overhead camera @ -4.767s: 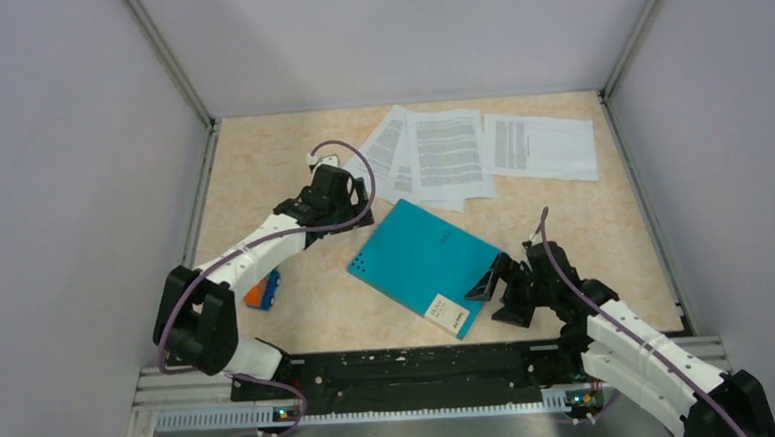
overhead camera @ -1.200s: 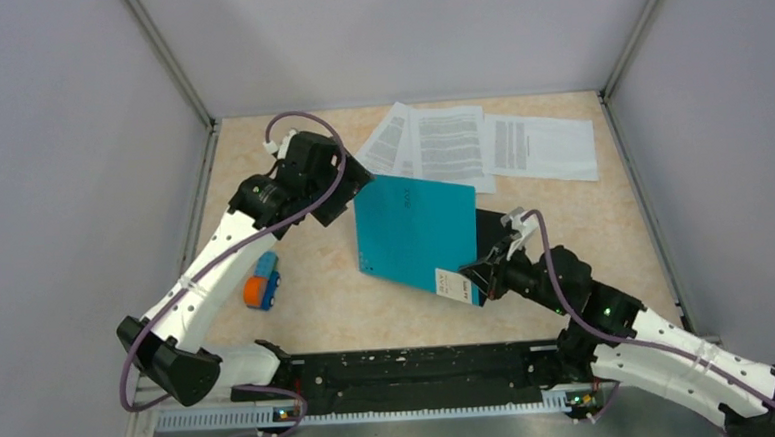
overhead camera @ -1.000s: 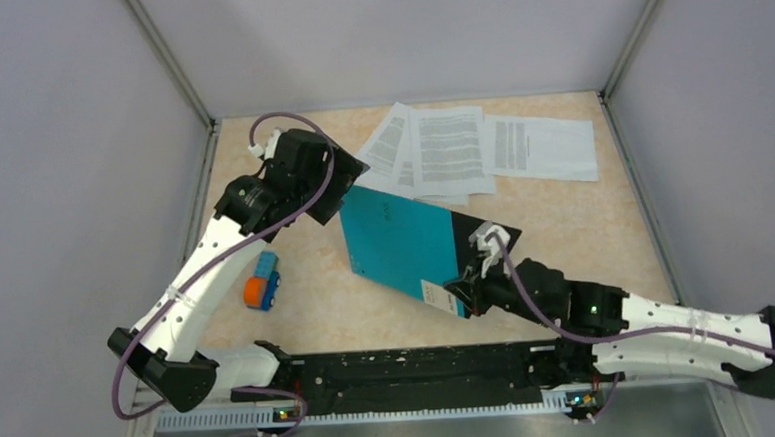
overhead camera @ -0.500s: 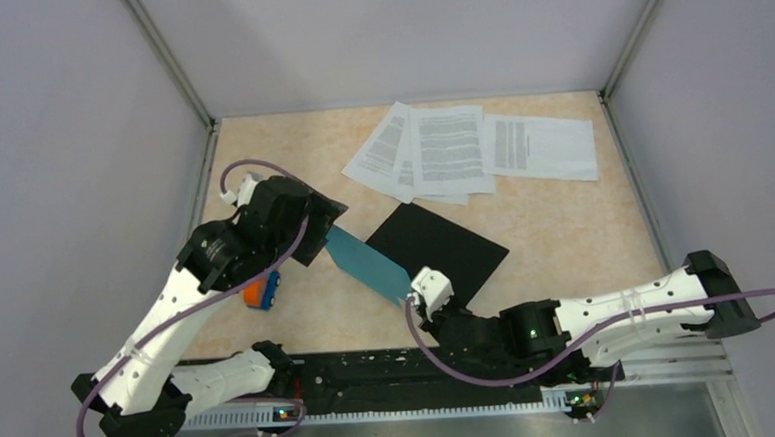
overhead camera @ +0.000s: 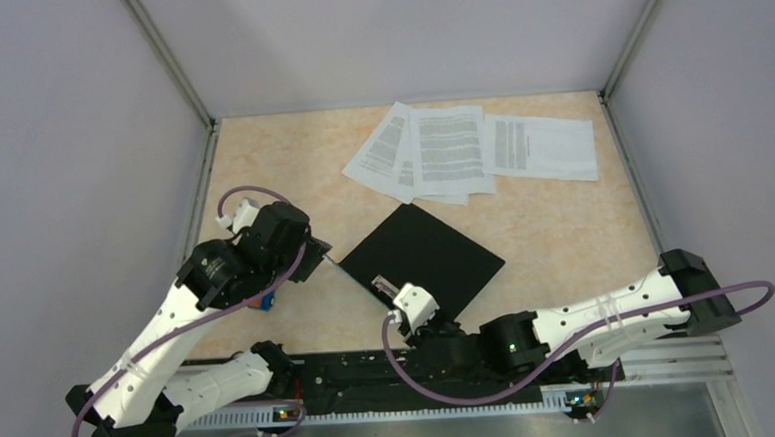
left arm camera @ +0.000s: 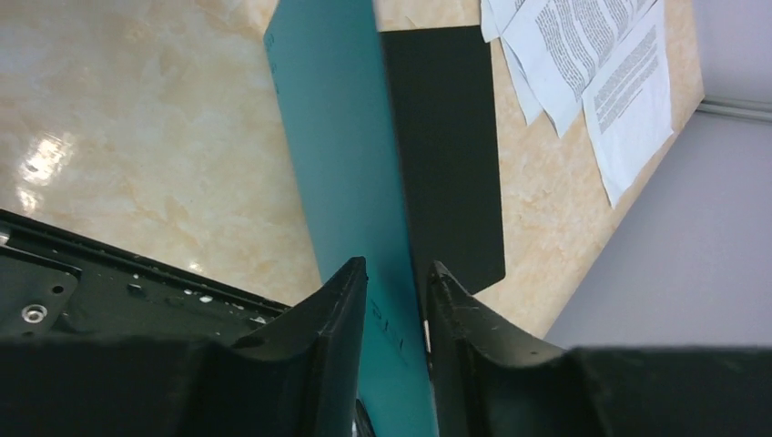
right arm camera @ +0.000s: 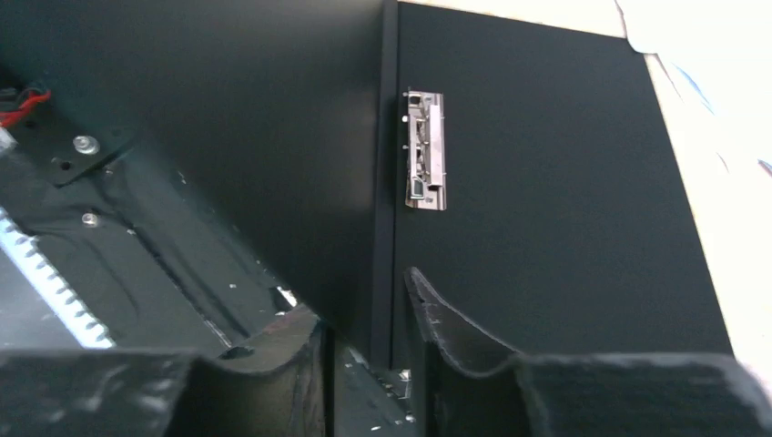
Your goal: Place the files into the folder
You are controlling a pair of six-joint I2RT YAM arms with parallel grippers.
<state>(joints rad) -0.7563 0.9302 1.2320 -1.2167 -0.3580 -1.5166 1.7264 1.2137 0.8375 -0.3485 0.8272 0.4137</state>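
- The flat rectangular folder (overhead camera: 428,258), teal-blue outside and black inside, lies open near the middle of the beige marbled surface (overhead camera: 281,164). Its spine faces the arms' bases.
- One black inner panel lies flat on the surface. The other cover stands up almost on edge, so the top view shows it only as a thin teal line running from the spine towards the left arm.
- The left claw (left arm camera: 396,269) straddles the free edge of that raised teal cover, one finger close on each side. In the wrist view a sliver of dark shows between the cover and one finger, so I cannot tell whether it is clamped.
- The right claw (right arm camera: 362,305) sits at the near end of the spine fold. Its fingers stand a little apart, the gap wider than the fold between them, so they are not pinching it.
- A small metal spine clip (right arm camera: 425,150) lies on the flat panel just beside the fold.
- The white printed paper files (overhead camera: 450,150) are fanned and overlapping at the far side of the surface, touching the folder's far corner. None are in the folder.
- A small blue-and-orange block (overhead camera: 264,302) peeks out beneath the left arm, mostly hidden.
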